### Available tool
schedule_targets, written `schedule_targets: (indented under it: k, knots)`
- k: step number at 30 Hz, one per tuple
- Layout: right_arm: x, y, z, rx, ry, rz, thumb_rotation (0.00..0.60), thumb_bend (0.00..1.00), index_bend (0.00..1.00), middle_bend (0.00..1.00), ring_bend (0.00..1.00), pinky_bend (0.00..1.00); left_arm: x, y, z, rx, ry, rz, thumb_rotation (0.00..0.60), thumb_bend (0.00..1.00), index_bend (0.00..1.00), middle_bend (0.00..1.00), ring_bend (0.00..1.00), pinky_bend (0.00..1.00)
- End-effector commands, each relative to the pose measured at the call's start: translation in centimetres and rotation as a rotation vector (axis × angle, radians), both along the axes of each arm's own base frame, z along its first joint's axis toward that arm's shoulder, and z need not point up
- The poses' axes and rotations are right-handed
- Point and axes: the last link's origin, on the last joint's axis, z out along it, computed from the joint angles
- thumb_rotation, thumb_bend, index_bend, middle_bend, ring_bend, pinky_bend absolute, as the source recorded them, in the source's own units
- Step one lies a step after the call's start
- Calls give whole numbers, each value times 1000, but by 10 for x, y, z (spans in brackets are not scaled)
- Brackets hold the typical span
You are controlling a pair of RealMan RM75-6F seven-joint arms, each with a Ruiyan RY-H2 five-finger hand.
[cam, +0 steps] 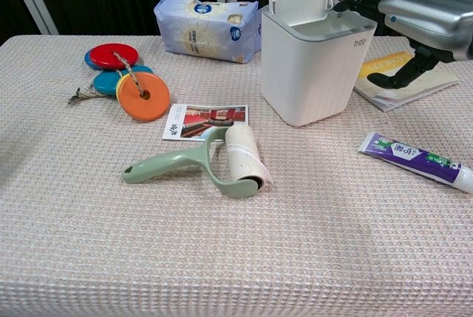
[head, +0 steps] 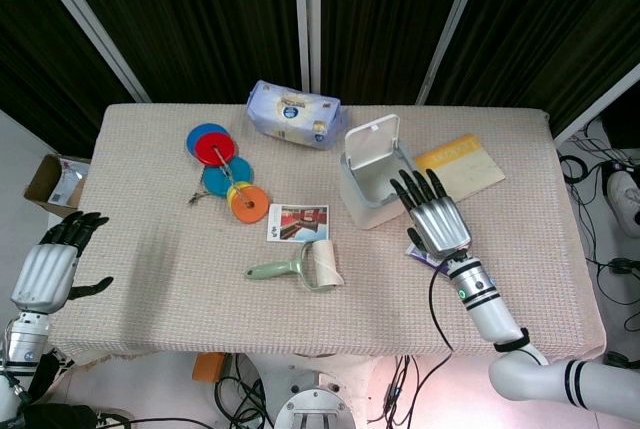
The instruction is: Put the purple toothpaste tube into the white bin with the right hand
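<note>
The purple toothpaste tube [cam: 414,157] lies flat on the cloth, right of the white bin [cam: 314,73], its cap end pointing right. In the head view only a purple corner of the tube [head: 421,256] shows beneath my right hand [head: 434,213]. That hand hovers above the tube with fingers spread toward the bin [head: 368,184] and holds nothing. In the chest view the right hand [cam: 417,18] hangs high, beside the bin's rim. The bin's lid stands open. My left hand [head: 55,261] is open, off the table's left edge.
A green lint roller [cam: 214,160] and a photo card [cam: 205,121] lie left of the bin. Coloured discs on a string [cam: 126,77] and a blue packet [cam: 208,27] sit further back. A yellow booklet [head: 462,167] lies behind my right hand.
</note>
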Motion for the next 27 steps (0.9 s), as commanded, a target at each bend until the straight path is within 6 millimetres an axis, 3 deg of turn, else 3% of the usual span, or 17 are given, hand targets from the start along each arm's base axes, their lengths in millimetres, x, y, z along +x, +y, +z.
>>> schedule_targets:
  k: [1,15,21,27]
  knots:
    - [0,0,1,-4,-1,-1,600,289,0,31,0,0,0,0,0,0,0,-1,600,23,180,137,85,225]
    - [-6,11,10,-21,-2,7,600,289,0,30,0,0,0,-1,1,3,0,1,600,23,181,137,85,225]
    - [-36,47,22,-22,15,-33,600,287,0,31,0,0,0,-1,2,7,-2,1,600,23,181,138,85,224]
    - [-75,81,16,10,39,-150,600,280,0,77,12,5,1,-1,0,0,0,-5,600,23,181,138,85,225]
